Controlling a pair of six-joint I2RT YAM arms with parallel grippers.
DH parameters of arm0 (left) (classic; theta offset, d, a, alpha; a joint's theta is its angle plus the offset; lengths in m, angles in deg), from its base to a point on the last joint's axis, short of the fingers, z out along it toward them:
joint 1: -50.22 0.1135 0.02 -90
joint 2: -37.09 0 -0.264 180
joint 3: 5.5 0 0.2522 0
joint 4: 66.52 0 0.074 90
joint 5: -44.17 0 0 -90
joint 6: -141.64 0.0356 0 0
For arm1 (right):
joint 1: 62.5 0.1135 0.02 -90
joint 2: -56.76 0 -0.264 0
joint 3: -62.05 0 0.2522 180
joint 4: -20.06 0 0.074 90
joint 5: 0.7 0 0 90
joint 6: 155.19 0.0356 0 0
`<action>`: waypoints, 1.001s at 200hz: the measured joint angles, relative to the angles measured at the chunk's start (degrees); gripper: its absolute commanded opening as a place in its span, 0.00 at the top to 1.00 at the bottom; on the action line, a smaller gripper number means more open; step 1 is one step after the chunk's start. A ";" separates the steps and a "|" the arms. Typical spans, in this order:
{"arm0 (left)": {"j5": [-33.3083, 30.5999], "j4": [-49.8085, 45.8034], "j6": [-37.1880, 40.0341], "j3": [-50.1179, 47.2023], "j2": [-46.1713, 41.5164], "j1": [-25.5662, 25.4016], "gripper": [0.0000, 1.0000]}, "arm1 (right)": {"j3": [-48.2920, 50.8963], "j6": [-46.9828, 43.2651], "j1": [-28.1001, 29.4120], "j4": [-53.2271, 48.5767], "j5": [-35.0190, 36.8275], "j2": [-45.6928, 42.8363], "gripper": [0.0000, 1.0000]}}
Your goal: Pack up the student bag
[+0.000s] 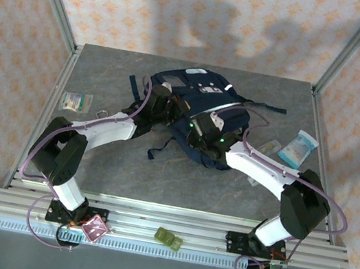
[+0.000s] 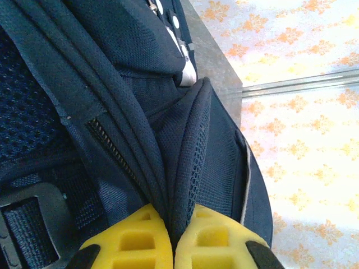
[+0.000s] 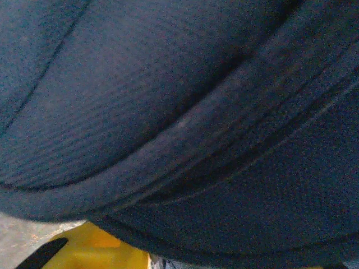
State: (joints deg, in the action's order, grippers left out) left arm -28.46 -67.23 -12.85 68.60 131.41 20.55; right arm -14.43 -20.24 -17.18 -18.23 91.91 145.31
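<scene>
The student bag (image 1: 197,96), a large navy backpack with white trim and dark straps, lies at the middle of the grey table (image 1: 106,80). My left gripper (image 1: 169,108) reaches into it from the left. In the left wrist view this gripper (image 2: 174,224) is shut, its yellow fingers (image 2: 132,241) pinching a fold of the bag's mesh edging (image 2: 188,162) beside a zip. My right gripper (image 1: 202,133) is at the bag's near side. In the right wrist view navy fabric (image 3: 185,112) drapes over the gripper, leaving one yellow finger (image 3: 95,249) visible, so its jaws are hidden.
A small clear packet (image 1: 75,101) lies at the table's left, with a small item (image 1: 100,115) beside it. A blue-white pack (image 1: 297,148) and a greenish packet (image 1: 270,147) lie at the right. A green object (image 1: 168,238) and a pink one (image 1: 94,229) rest on the front rail.
</scene>
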 measured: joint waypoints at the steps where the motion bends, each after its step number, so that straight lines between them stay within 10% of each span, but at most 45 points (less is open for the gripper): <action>1: 0.00 0.04 0.00 -0.02 0.00 -0.02 1.00 | -0.04 -0.04 0.04 -0.09 0.09 0.00 0.68; 104: -0.52 1.77 -0.20 -0.02 0.44 -1.14 1.00 | -8.76 -0.57 4.46 -10.34 10.62 6.38 0.65; 146: -0.44 2.21 -0.17 -0.04 0.44 -1.16 1.00 | -11.26 -0.66 4.90 -14.45 11.80 6.71 0.80; 156: -0.26 2.23 -0.17 -0.09 0.44 -1.16 1.00 | -11.45 -0.81 4.90 -14.99 11.78 6.64 1.00; 200: 0.17 3.76 -0.17 -0.74 0.66 -1.27 1.00 | -12.41 -2.62 4.90 -16.92 10.88 6.54 1.00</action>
State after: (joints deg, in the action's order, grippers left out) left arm -28.29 -63.47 -13.03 67.85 132.07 19.28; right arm -26.85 -22.86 -12.28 -35.15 102.80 151.85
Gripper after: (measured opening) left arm 0.050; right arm 0.046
